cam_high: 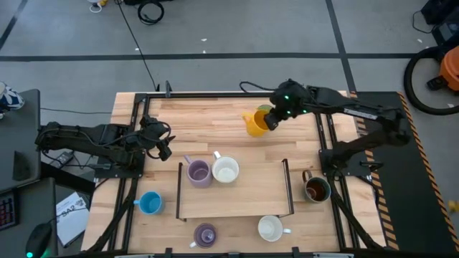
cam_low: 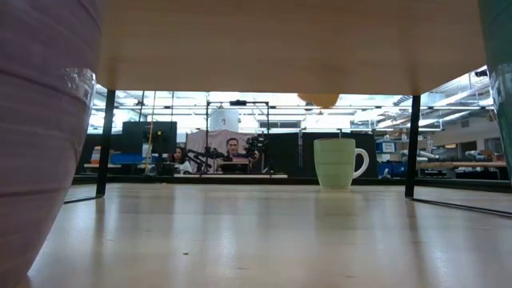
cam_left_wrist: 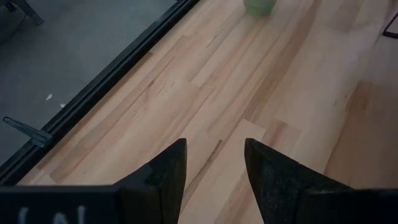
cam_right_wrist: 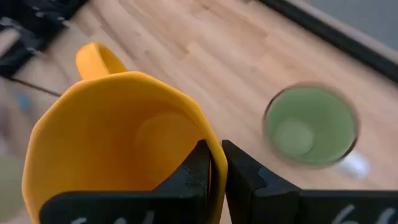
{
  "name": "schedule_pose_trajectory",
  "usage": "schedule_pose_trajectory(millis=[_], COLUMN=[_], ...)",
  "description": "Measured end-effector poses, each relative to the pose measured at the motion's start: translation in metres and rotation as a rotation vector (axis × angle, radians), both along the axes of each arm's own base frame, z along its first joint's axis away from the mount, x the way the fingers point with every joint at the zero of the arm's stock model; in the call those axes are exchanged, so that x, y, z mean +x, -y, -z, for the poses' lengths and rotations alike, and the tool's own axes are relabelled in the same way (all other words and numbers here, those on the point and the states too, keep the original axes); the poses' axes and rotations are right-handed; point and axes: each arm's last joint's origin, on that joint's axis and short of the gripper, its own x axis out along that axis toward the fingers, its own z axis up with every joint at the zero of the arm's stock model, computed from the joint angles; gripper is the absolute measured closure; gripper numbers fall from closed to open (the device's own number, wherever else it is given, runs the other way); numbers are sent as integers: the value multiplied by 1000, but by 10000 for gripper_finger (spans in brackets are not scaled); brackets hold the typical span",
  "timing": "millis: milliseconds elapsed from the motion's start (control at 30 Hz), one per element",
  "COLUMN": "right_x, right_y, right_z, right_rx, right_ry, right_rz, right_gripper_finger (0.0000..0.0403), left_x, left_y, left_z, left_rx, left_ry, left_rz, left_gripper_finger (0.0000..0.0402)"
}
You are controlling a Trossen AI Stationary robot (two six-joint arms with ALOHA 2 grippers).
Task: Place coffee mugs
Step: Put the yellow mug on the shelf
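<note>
My right gripper (cam_right_wrist: 216, 163) reaches over the table's far side, fingers pinching the orange mug (cam_right_wrist: 118, 143) rim. My left gripper (cam_left_wrist: 214, 163) waits, fingers parted, empty.

Orange mug (cam_right_wrist: 118, 143), green mug (cam_right_wrist: 311, 124), light-blue mug (cam_high: 150, 203).

Two dark jointed arms — black wedge fingers (cam_left_wrist: 165, 180), green light on one

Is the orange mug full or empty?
Empty. The right wrist view looks into the orange mug and shows its bare bottom, while the right gripper fingers pinch its rim.
</note>
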Motion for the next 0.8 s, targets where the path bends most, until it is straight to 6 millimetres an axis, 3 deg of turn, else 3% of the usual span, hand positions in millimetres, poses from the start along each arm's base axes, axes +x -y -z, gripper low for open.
schedule_pose_trajectory(millis=[267, 800], right_x=[-8, 4], right_y=[-41, -94], right_z=[-16, -6], right_rx=[124, 330], right_ry=[98, 48], right_rz=[-3, -3], right_gripper_finger=[370, 372], left_x=[0, 0], left_y=[0, 0], left_z=[0, 0], left_rx=[1, 1], left_ry=[-1, -2], left_rz=[1, 2], left_gripper_finger=[232, 232])
